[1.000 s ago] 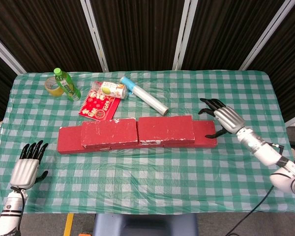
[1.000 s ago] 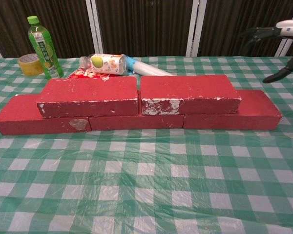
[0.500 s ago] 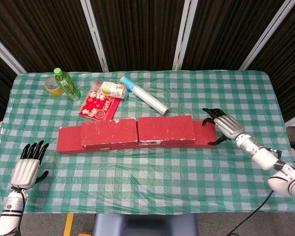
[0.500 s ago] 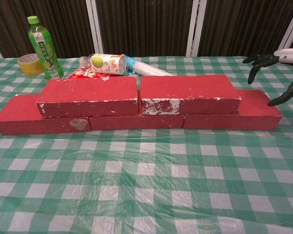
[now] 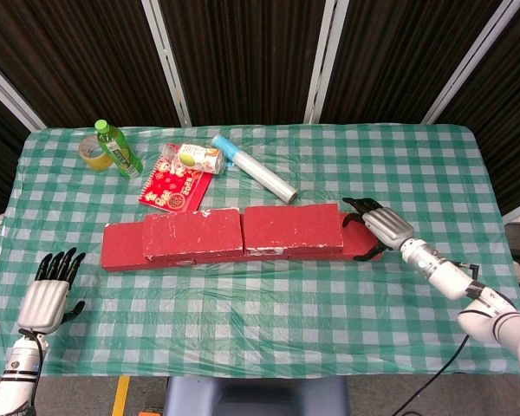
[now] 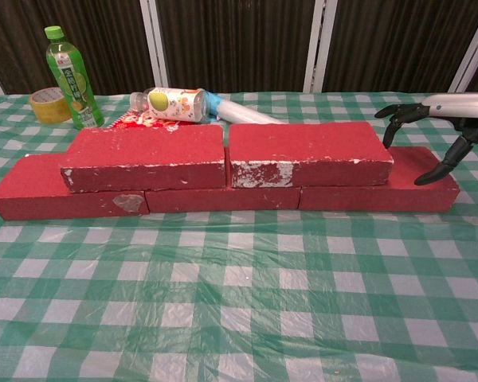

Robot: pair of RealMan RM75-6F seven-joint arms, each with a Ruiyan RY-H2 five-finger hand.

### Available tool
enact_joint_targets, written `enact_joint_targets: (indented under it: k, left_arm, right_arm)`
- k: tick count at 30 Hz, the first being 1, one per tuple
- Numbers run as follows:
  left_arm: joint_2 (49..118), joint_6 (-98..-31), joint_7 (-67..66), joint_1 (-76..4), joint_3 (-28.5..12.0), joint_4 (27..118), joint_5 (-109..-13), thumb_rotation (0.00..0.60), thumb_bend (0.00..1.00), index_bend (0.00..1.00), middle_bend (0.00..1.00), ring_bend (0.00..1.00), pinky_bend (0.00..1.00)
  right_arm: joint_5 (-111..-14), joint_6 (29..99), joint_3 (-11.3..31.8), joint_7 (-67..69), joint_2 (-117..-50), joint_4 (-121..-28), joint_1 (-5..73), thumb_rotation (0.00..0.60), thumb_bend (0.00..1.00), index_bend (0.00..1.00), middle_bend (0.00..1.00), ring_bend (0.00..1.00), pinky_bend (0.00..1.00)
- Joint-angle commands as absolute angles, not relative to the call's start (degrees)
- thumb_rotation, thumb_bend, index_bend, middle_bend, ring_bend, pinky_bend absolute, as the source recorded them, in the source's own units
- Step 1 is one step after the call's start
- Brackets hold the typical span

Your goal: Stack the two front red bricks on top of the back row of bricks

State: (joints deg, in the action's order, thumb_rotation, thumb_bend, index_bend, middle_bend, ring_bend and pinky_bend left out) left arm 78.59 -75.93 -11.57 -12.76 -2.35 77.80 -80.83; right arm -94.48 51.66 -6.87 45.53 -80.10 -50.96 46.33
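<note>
Head view. Two red bricks sit end to end on top of the back row, mid-frame, long axes running left-right across the desk. The back row shows past them at the left end, and at the right end under the right hand. That hand hovers over the right end of the stack, fingers spread wide and hooked downward, holding nothing. The nearest upper brick lies just left of the fingers; whether a fingertip touches brick cannot be told from here. Left hand rests at lower left of the frame, well apart from the bricks, fingers straight and apart, empty. The right hand is far the nearer one.

Chest view. Upper bricks sit side by side, seam near centre, broad faces up, offset over the lower joints. The back row spans almost the full frame width. Right hand enters from the right edge, fingers open and curled above the row's right end brick, just beside the right upper brick's end. Left hand not seen here.

Judgement: stacking looks done; any further move would be a nudge leftward along the brick axis.

Behind, upper left: green bottle, tape roll.
</note>
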Motion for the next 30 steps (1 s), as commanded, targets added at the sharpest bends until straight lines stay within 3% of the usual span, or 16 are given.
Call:
enact_joint_targets:
  k: [1,16,20,26,30]
  left_arm:
    - [78.57,-75.8,-11.52,-12.79,-2.36,77.79,-80.76,0.6,0.27,0.0,0.0,0.0,0.04]
    - [78.29,-75.67,-11.38,-12.79,-2.4,77.76,-80.7,0.6,0.27,0.0,0.0,0.0,0.04]
    - [78.14,-76.17,-11.34,-12.64,-2.31,78.11,-81.08,0.6,0.27,0.0,0.0,0.0,0.04]
    - [77.64,-78.89,-11.05,-11.95,-1.93,79.05,-83.24,0.6,0.27,0.0,0.0,0.0,0.04]
    - [77.18,-82.31,-9.8,-11.18,-1.52,79.56,-86.13,0.6,0.29,0.0,0.0,0.0,0.04]
  right_arm:
    - [-94.55,51.47,-6.66,45.73,-80.55,-50.94,46.56,0.6,0.05,0.42,0.0,0.0,0.0]
    - [-95.17,53.41,-6.8,45.33,-79.89,-52.04,45.66,0.6,0.05,0.4,0.0,0.0,0.0]
    - [-94.76,56.69,-6.64,44.89,-77.34,-54.7,43.61,0.6,0.05,0.33,0.0,0.0,0.0]
    - [-93.0,70.89,-5.15,34.49,-72.62,-63.38,34.67,0.6,0.05,0.05,0.0,0.0,0.0]
    - [-90.22,82.97,-4.8,14.37,-71.14,-72.58,24.56,0.597,0.05,0.0,0.0,0.0,0.0]
